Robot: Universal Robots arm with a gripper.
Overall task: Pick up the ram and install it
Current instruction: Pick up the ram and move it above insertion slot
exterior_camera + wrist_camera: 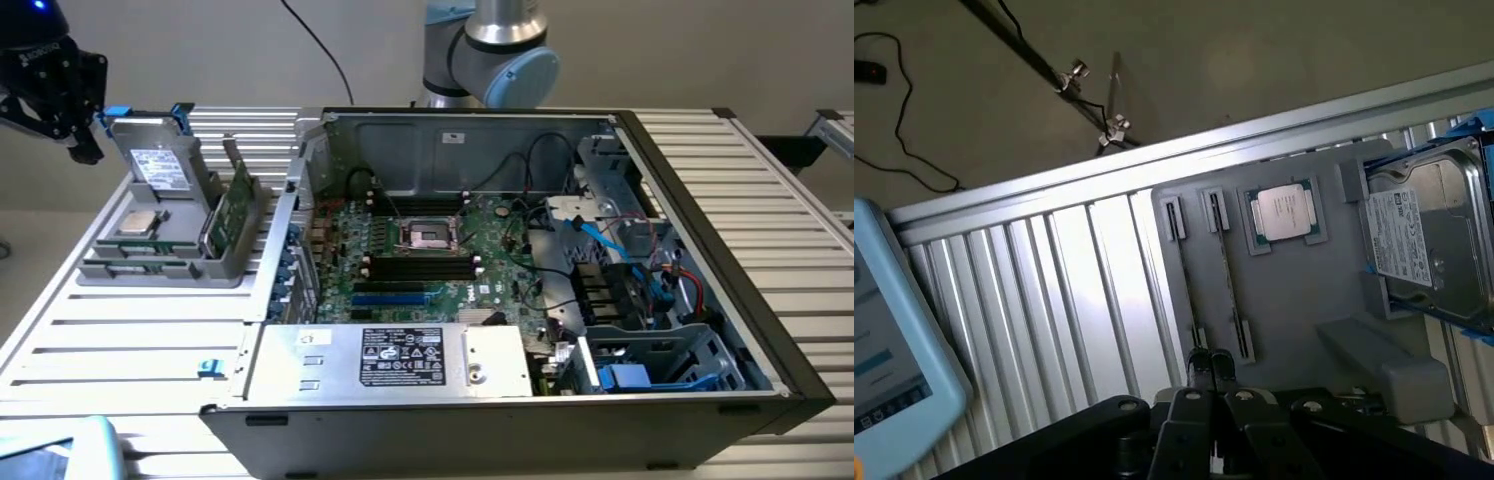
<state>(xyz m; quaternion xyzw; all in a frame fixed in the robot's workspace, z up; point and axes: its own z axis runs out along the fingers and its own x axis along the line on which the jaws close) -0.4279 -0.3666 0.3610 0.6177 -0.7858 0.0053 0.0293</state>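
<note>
The ram (1226,272) is a thin dark stick standing on edge in one of two narrow slots of the grey parts tray (1304,300). My gripper (1209,362) hangs above the tray's edge, just short of the stick's near end, with its two fingertips close together and nothing between them. In the exterior view the gripper (64,95) is high at that view's left, above and beside the tray (160,270). The open computer case holds the motherboard, whose black memory slots (420,266) lie above and below the processor socket (430,233).
The tray also carries a silver processor chip (1286,213), a hard drive (1429,245) and a wider green card (238,210). A power supply (400,358) and cables crowd the case. A light-blue tablet (894,370) lies on the slatted table.
</note>
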